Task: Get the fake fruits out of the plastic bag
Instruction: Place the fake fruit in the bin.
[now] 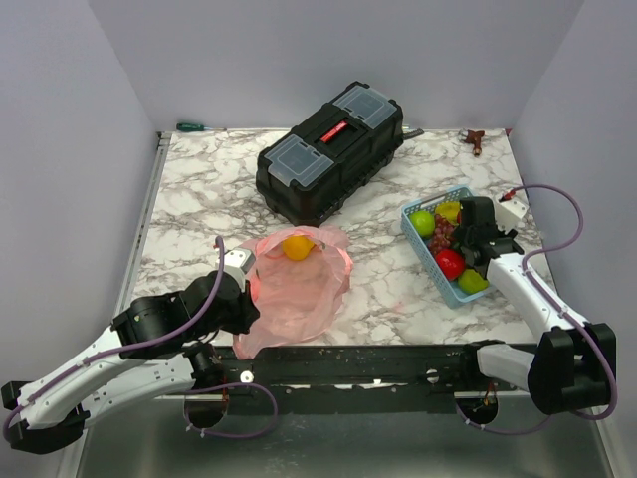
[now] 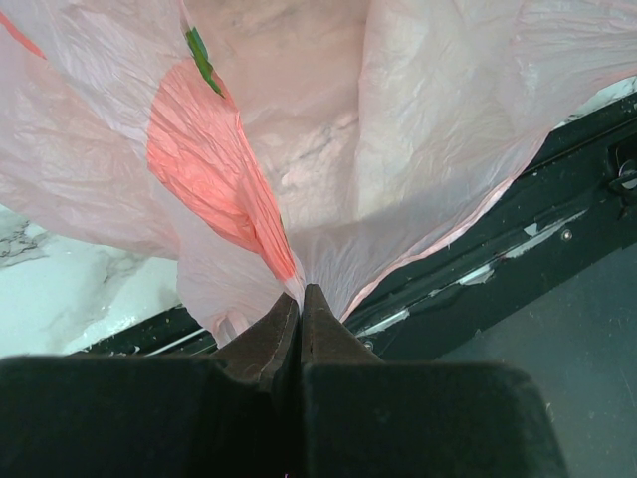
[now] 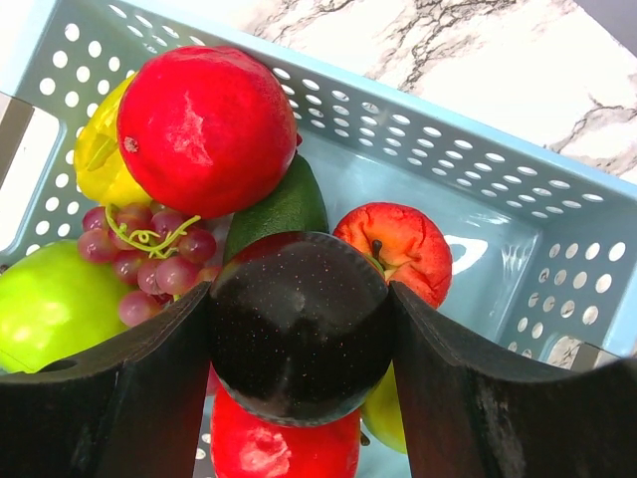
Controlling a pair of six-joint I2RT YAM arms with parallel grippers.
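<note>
Two risks: tearing bag (image 2: pixel 428 149) pinched in shut left gripper (image 2: pixel 301 295), or dark fruit (image 3: pixel 299 344) clamped in right gripper (image 3: pixel 299 291) rolling off heaped basket (image 1: pixel 450 295), frame right.

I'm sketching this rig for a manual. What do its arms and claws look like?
The left arm and right arm both have white links between bulky black joints. A thin purple cable loops along each. The left claw and right claw have matte black fingers.
</note>
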